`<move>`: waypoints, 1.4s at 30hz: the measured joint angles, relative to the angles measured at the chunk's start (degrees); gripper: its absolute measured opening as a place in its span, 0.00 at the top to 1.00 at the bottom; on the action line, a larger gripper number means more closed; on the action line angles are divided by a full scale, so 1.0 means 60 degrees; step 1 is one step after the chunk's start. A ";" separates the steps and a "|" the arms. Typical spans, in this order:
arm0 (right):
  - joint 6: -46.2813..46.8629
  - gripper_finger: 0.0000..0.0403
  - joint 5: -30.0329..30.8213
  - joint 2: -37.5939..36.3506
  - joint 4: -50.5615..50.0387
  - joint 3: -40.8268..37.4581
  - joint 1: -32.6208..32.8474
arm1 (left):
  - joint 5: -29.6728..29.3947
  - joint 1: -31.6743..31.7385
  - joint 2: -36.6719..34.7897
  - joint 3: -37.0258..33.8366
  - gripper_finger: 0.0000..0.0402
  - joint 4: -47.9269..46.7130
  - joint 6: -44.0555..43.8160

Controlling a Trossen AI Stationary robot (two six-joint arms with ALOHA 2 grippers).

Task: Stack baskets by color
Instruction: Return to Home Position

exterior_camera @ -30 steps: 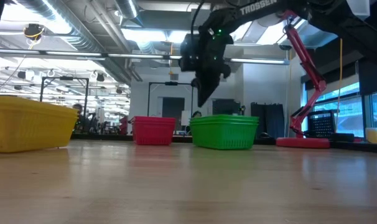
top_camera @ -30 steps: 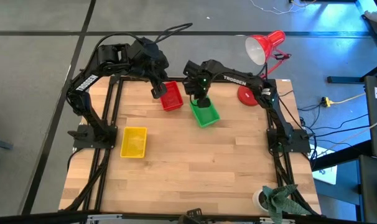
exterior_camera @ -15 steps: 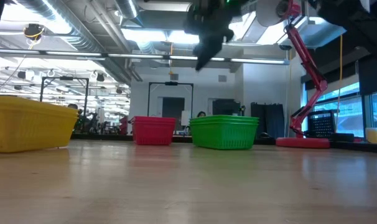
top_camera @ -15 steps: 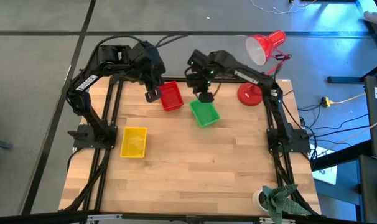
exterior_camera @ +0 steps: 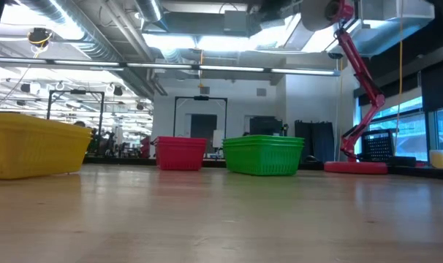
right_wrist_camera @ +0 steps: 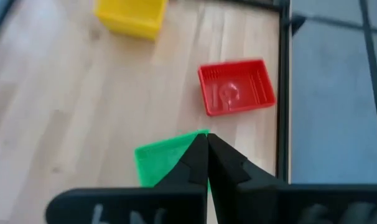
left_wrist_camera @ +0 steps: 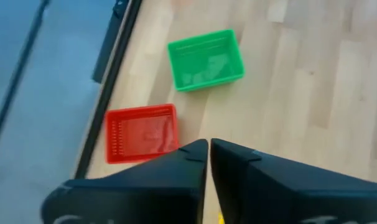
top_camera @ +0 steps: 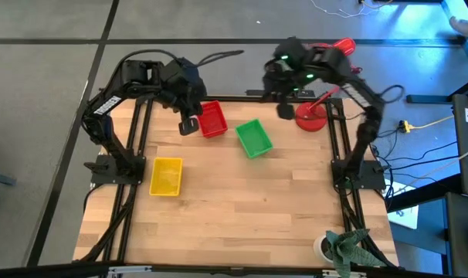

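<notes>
A wooden tabletop [top_camera: 242, 208] holds three stacks of mesh baskets. The red stack [top_camera: 212, 120] lies near the far edge, with the green stack [top_camera: 254, 138] just beside it, not touching. The yellow stack [top_camera: 166, 176] sits well apart, near the left side. The left gripper [top_camera: 189, 125] hangs beside the red stack, fingers together and empty. The right gripper [top_camera: 285, 110] is raised near the red desk lamp [top_camera: 311, 116], fingers together and empty.

table [top_camera: 242, 216] | red baskets [top_camera: 213, 120] | green baskets [top_camera: 254, 138] | yellow baskets [top_camera: 166, 176] | lamp base [top_camera: 311, 118], apparently
</notes>
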 joint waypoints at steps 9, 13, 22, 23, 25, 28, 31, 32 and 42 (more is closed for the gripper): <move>0.0856 1.00 -0.0390 -0.1941 -0.0454 -0.0007 0.0362 | -0.0356 -0.0526 -0.0658 0.0003 1.00 0.0002 0.0114; 0.1254 1.00 -0.0007 -0.2695 -0.0620 -0.0007 0.0997 | -0.0757 -0.0878 -0.1160 -0.0006 1.00 0.0005 -0.0172; 0.2279 1.00 0.1137 -0.4059 -0.0593 -0.0513 0.2636 | -0.2450 -0.2420 -0.2519 -0.0025 1.00 0.0002 -0.1354; 0.2491 1.00 0.1503 -0.4270 -0.0587 -0.0768 0.2772 | -0.2575 -0.2637 -0.2641 -0.0073 1.00 0.0003 -0.1397; 0.2972 1.00 0.2078 -0.4776 -0.0436 -0.1375 0.2970 | -0.2774 -0.3045 -0.2967 -0.0232 1.00 0.0005 -0.1594; 0.3562 1.00 0.2357 -0.5671 0.0319 -0.2564 0.3288 | -0.3281 -0.3570 -0.3453 -0.0726 1.00 0.0006 -0.2060; 0.3954 1.00 0.2571 -0.6655 0.1253 -0.4013 0.3549 | -0.3865 -0.4031 -0.4033 -0.1622 1.00 0.0049 -0.2445; 0.4123 1.00 0.2716 -0.6998 0.1548 -0.4510 0.3617 | -0.4099 -0.4167 -0.4232 -0.2010 1.00 0.0103 -0.2604; 0.5216 1.00 0.3027 -0.9922 0.4264 -0.8786 0.3797 | -0.4656 -0.5192 -0.6715 -0.6157 1.00 0.2788 -0.3052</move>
